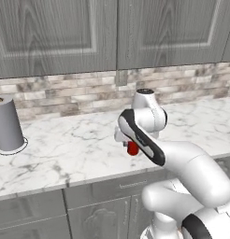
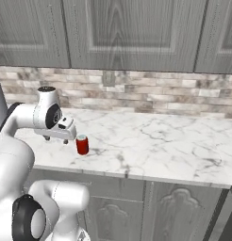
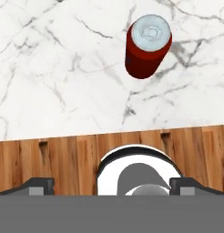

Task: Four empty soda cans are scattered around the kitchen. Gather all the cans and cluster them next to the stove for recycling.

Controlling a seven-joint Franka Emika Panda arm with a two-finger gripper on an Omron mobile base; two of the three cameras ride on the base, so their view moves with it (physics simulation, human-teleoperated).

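One red soda can [image 3: 148, 45] with a silvery top stands upright on the marble counter [image 2: 151, 136], a short way in from its front edge. In the right base view the soda can [image 2: 82, 145] is just right of my gripper [image 2: 57, 138], which hangs above the counter's front edge and points down. My arm partly hides the soda can [image 1: 132, 148] in the left base view. The hand view has the gripper [image 3: 112, 185] open, fingertips [image 3: 41, 184] wide apart and nothing between them; the can lies ahead and to the right. The stove is out of view.
A tall grey paper-towel roll [image 1: 7, 123] stands at the counter's left end. A stone-tile backsplash [image 1: 65, 93] and grey wall cabinets [image 1: 56, 32] close off the back. Base cabinets [image 2: 151, 207] sit under the counter; wooden floor [image 3: 63, 159] lies below its edge.
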